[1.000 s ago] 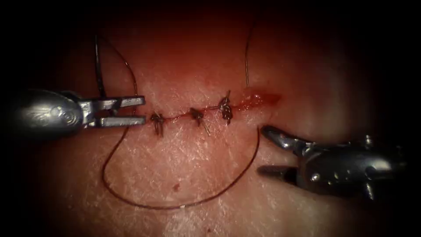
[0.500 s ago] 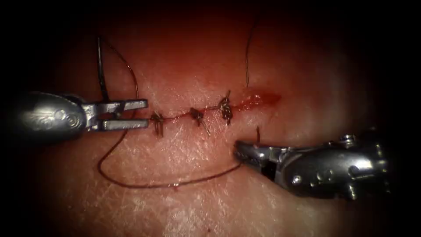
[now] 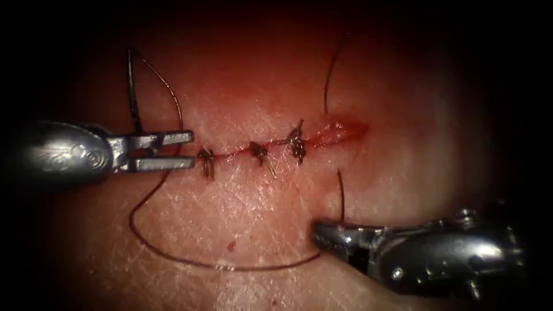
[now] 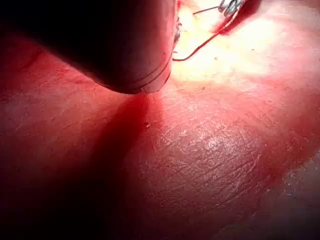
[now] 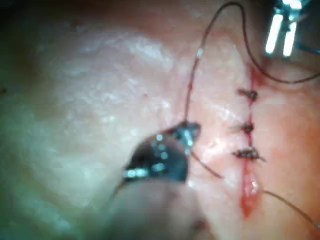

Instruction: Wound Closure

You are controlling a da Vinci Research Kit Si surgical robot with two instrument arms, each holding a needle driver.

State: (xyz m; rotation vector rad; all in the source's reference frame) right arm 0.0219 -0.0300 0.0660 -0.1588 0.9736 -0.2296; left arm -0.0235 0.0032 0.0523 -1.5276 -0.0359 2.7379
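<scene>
— Holding the thread (image 3: 230, 267) is the right gripper (image 3: 324, 236), jaws closed on it below the cut (image 3: 276, 147) in the endoscope view; a short run rises from the jaws to enter the tissue (image 3: 247, 213) just under the cut's open right end.

— And the needle?

— A dark curved needle (image 3: 132, 89) stands above the left gripper (image 3: 187, 151), up and left of the cut. Whether it is in the tissue, I cannot tell.

— What does the left gripper hold?

— Its jaws sit slightly parted beside the cut's left end. The thread crosses at them, but whether they grip it, I cannot tell.

— The cut itself?

— Three knotted stitches (image 3: 259, 152) close it; the right end lies open with red fluid (image 3: 340, 129). Another thread strand climbs away above that end.
</scene>
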